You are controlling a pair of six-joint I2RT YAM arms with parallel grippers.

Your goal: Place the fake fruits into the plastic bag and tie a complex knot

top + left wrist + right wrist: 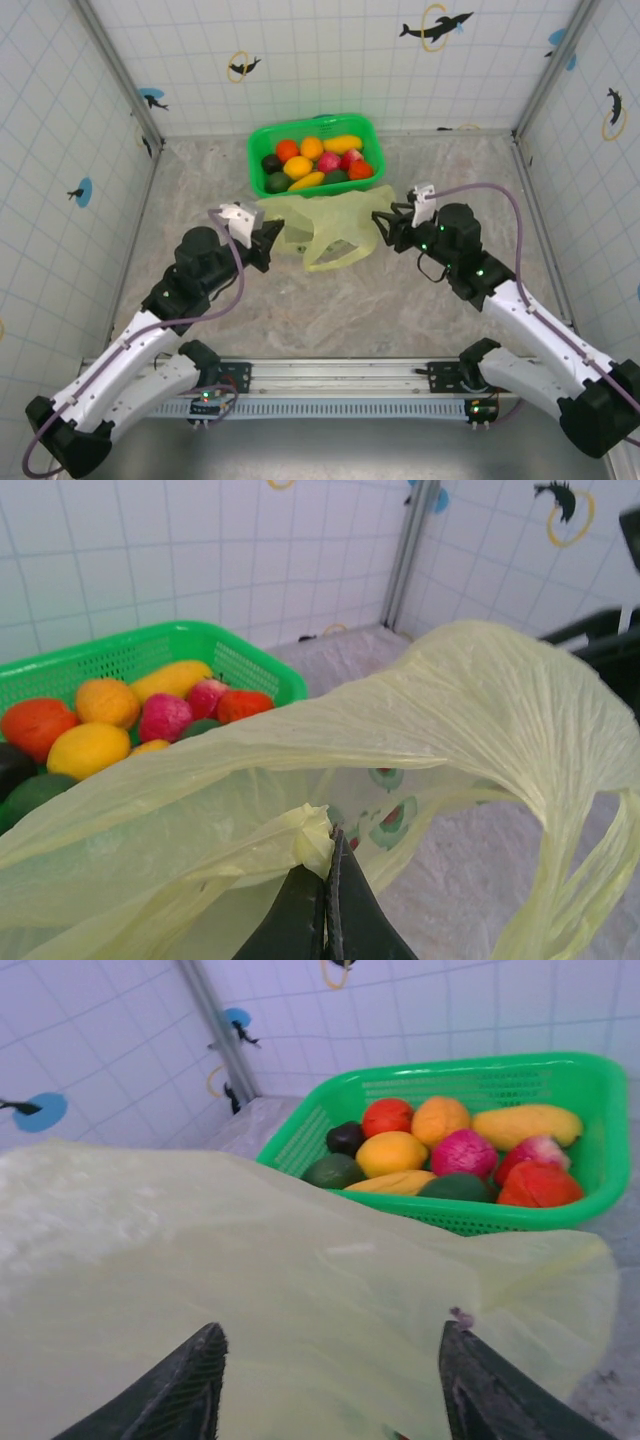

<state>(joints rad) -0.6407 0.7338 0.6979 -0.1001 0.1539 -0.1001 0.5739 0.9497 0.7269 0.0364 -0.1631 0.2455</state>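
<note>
Bag (325, 222): crinkled, thin, seemingly translucent film

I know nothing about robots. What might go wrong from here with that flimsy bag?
The left gripper pinches just a small bunch of the plastic bag; its thin film might tear or slip under a pull. The right gripper is open with film spread in front of it; closing could catch both layers and seal the mouth. The fake fruits sit in the green basket just behind the bag, so reaching may drag it.
</note>
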